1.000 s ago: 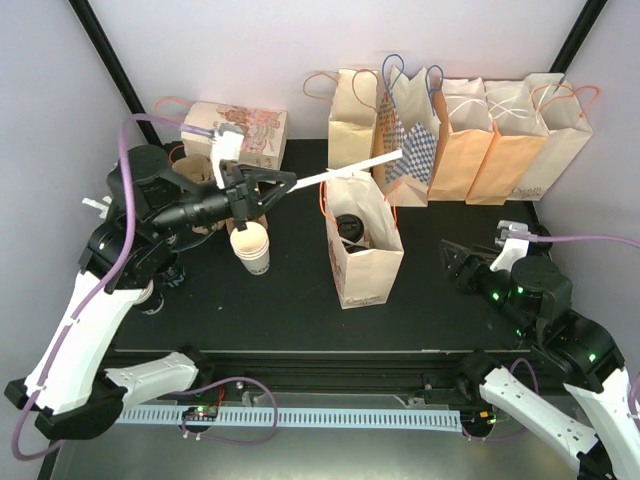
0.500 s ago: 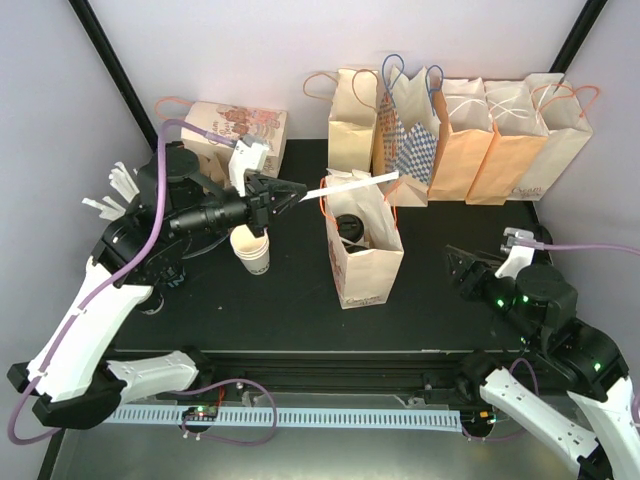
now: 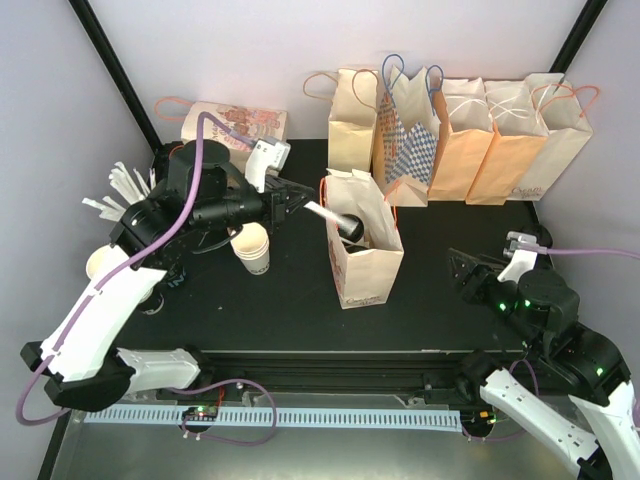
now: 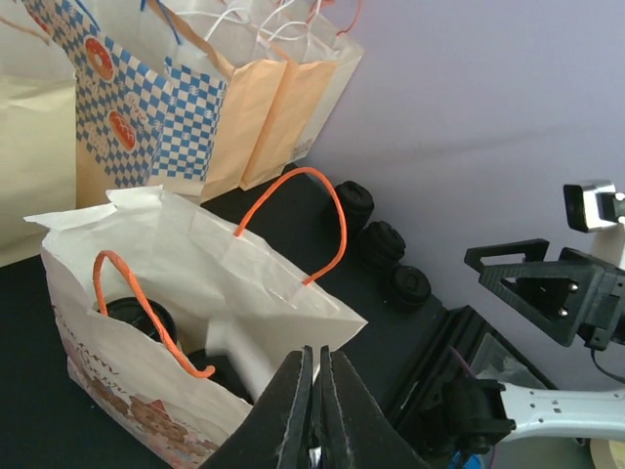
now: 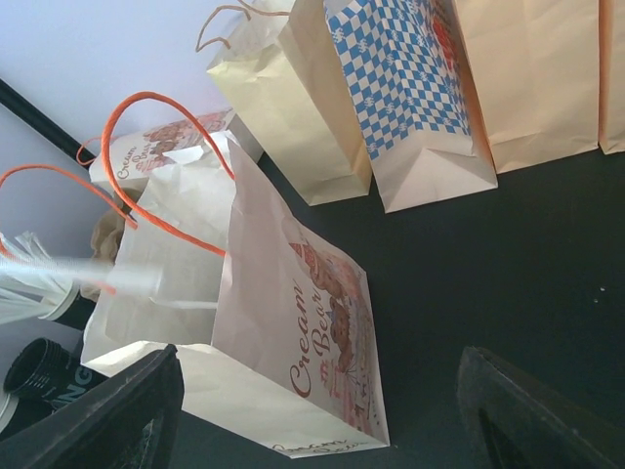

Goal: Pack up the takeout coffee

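Takeout coffee (image 3: 350, 228) sits down inside the open paper bag (image 3: 368, 268), its black lid showing through the mouth. The left wrist view shows one lid clearly and a second dark shape beside it that I cannot make out. The cup looks packed, so the job seems near its end. The left gripper (image 3: 292, 200) hangs just left of the bag's mouth, jaws together on a white straw (image 3: 322, 214) whose far end dips over the rim toward the lid. Dropping it in seems to be what is left. Further left of the bag, a stack of lidless cups (image 3: 251, 247) stands on the bench (image 3: 280, 310). Right of the bag, well apart, the right gripper (image 3: 462, 266) sits low, jaws apart and empty.
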You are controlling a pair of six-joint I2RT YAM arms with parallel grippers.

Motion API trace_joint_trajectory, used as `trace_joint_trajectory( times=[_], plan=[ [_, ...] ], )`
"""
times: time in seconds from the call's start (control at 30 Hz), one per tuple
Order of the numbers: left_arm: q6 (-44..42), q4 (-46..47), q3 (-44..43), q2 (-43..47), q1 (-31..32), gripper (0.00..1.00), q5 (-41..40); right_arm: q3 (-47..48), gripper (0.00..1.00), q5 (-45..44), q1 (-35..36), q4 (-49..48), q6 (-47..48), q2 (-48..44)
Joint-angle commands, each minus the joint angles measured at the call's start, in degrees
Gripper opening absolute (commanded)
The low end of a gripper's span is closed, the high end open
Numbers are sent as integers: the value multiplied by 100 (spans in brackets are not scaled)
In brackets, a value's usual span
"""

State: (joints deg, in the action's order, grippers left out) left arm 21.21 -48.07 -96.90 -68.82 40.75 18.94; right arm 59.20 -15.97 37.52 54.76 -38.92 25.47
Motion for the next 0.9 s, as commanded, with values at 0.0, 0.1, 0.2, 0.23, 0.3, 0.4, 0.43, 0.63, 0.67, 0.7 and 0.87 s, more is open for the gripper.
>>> trace_joint_trajectory(
  times=[0.0, 0.1, 0.2, 0.23, 0.3, 0.4, 0.43, 0.63, 0.67, 0.7, 0.87],
  plan=[
    [95, -463, -402, -229, 73, 6, -285, -65, 79, -102, -21, -2, -38, -98],
    [152, -555, -531, -360, 82, 12, -365, -73, 79, -109, -17, 16, -54, -136],
    [189, -369, -444, -394, 83, 13, -196, -84, 79, -144, -21, 49, -56, -181],
    [209, -277, -413, -406, 82, 13, -119, -78, 79, -155, -20, 59, -63, -186],
    [274, -98, -356, -422, 82, 11, -3, -68, 79, -160, -22, 78, -61, -192],
    [383, 129, -383, -597, 91, 9, 147, -51, 79, -171, -21, 83, -67, -196],
    [389, 175, -424, -633, 91, 14, 175, -51, 79, -162, -19, 81, -79, -199],
    [241, 428, -269, -224, 82, 66, -251, -115, 79, -63, -18, 77, 19, -211],
    [231, 426, -149, -107, 75, 70, -433, -161, 79, 19, -20, -1, 87, -211],
    [204, 413, -21, 17, 61, 74, -609, -223, 79, 151, -20, -71, 193, -194],
    [106, 292, 959, 799, -3, 98, -1678, -431, 95, 316, -24, -243, 713, 121]
  ],
)
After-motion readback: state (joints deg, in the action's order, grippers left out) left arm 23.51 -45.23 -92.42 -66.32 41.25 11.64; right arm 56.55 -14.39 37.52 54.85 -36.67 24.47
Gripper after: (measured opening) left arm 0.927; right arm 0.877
